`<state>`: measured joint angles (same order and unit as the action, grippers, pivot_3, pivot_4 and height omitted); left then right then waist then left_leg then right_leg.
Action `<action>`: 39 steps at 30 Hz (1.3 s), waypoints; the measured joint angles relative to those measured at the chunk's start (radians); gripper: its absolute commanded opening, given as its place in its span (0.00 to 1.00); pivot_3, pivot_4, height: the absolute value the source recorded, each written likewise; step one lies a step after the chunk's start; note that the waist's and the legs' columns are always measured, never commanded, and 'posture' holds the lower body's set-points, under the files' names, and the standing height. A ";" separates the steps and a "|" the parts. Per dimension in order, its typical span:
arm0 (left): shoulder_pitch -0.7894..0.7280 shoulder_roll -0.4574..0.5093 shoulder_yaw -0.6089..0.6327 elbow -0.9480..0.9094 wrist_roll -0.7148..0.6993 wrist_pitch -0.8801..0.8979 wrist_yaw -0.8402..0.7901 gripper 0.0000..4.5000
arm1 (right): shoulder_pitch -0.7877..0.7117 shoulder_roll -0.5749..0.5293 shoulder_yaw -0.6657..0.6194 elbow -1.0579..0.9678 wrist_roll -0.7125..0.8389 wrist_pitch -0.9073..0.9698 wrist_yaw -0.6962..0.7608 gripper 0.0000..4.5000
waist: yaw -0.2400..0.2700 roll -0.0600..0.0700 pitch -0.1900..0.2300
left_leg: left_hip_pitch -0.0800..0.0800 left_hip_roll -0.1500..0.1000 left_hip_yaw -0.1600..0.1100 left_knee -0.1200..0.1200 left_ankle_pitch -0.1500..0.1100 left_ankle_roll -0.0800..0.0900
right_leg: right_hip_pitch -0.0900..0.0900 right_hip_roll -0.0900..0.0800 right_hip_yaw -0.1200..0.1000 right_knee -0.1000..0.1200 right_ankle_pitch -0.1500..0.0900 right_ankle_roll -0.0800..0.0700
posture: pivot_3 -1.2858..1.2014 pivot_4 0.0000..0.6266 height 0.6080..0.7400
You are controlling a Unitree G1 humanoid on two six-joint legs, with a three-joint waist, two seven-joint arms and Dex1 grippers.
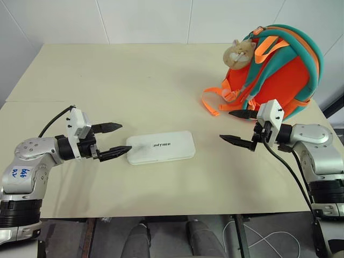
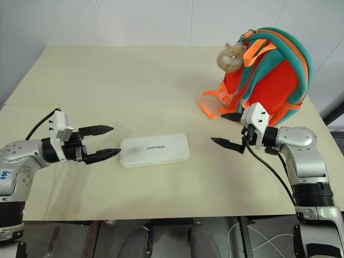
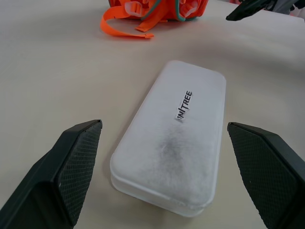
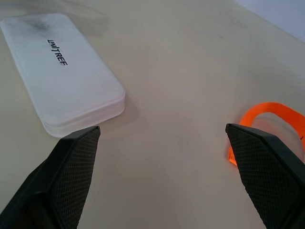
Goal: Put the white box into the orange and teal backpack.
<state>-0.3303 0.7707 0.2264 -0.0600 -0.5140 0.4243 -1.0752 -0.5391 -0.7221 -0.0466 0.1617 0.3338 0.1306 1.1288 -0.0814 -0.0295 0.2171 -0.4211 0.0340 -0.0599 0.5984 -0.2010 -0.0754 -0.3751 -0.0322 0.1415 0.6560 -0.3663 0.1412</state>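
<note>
The white box (image 1: 161, 147) lies flat on the beige table (image 1: 134, 80), dark lettering on its lid. It also appears close up as the white box (image 3: 174, 136) in the left wrist view. My left gripper (image 1: 114, 140) stands open just at its left end, fingertips a little way above that end. My right gripper (image 1: 235, 127) is open too, a short way off the box's right end, near the backpack's loose strap. The orange and teal backpack (image 1: 279, 67) stands upright at the far right, a tan plush charm (image 1: 239, 52) hanging on it.
Orange straps (image 1: 212, 102) trail from the backpack onto the table toward the box. A strap loop (image 4: 269, 119) lies just beyond my right fingers. The table's front edge (image 1: 172, 214) runs close below both arms, and a white wall rises behind the table.
</note>
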 measured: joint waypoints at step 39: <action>0.105 -0.031 -0.077 0.111 0.123 -0.081 0.096 0.03 | -0.037 0.262 0.165 0.230 -0.147 -0.110 0.026 0.01 | -0.001 0.000 0.000 | 0.000 0.001 0.000 0.006 0.000 0.000 | 0.000 0.001 -0.001 0.005 0.000 0.000 | 0.52 0.24 1.00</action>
<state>-0.2255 0.7399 0.1490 0.0508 -0.3910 0.3432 -0.9791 -0.5763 -0.4600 0.1186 0.3921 0.1865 0.0204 1.1550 -0.0828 -0.0296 0.2171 -0.4210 0.0347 -0.0603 0.6042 -0.2011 -0.0756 -0.3749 -0.0315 0.1409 0.6614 -0.3662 0.1414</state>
